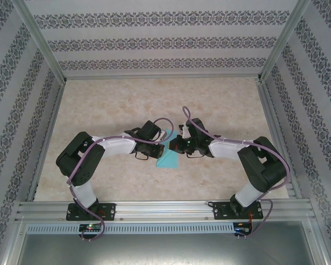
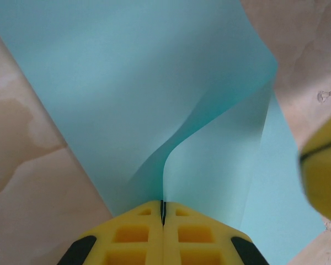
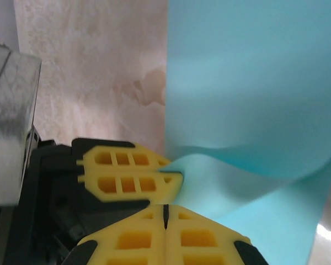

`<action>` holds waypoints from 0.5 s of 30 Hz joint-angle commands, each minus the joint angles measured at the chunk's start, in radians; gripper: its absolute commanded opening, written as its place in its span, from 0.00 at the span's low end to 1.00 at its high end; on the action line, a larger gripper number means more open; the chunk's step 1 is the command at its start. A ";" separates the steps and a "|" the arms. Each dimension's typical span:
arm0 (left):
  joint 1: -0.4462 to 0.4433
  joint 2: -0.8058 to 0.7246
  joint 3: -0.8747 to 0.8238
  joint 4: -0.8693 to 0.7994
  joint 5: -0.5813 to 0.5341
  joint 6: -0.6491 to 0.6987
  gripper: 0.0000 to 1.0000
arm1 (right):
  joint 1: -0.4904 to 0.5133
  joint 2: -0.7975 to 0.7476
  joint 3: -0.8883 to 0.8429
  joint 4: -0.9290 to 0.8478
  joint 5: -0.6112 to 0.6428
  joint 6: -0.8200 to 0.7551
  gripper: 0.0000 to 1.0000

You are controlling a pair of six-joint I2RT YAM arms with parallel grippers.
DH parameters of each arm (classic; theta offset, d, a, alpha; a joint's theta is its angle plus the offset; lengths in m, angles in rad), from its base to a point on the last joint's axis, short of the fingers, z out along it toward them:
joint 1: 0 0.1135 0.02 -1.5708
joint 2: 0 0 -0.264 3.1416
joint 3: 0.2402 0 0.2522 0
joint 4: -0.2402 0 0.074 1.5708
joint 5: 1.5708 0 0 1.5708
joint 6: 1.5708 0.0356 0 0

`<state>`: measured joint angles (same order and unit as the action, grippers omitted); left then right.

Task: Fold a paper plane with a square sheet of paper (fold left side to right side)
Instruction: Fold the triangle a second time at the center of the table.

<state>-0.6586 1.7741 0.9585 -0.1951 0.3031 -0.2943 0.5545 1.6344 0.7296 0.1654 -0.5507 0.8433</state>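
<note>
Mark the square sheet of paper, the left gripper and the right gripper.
square sheet of paper (image 2: 127, 83), left wrist view, flat upper face.
left gripper (image 2: 163, 205), left wrist view, seam between closed fingertips.
right gripper (image 3: 165, 208), right wrist view, seam between closed fingertips.

Beige marbled table (image 1: 127, 105); damask-striped wallpaper walls (image 1: 154, 44); aluminium frame rails (image 1: 165, 210).

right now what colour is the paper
The paper is plain turquoise-blue with no pattern, clearest in the left wrist view.
</note>
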 commanded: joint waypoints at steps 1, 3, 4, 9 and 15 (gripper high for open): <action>0.011 0.014 -0.002 -0.010 -0.015 0.015 0.00 | 0.017 0.049 0.042 0.021 -0.008 0.010 0.00; 0.010 0.013 -0.003 -0.010 -0.016 0.015 0.00 | 0.022 0.073 0.054 0.032 -0.008 0.015 0.00; 0.008 0.013 -0.002 -0.011 -0.017 0.015 0.00 | 0.024 0.083 0.061 0.034 -0.007 0.017 0.00; 0.004 0.015 -0.001 -0.017 -0.028 0.017 0.00 | 0.038 0.122 0.076 0.024 -0.003 0.018 0.00; 0.001 0.014 -0.001 -0.023 -0.037 0.017 0.00 | 0.038 0.142 0.063 0.012 0.005 0.011 0.00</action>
<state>-0.6590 1.7741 0.9585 -0.1951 0.3016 -0.2943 0.5808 1.7611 0.7837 0.1761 -0.5503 0.8589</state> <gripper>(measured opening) 0.062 0.051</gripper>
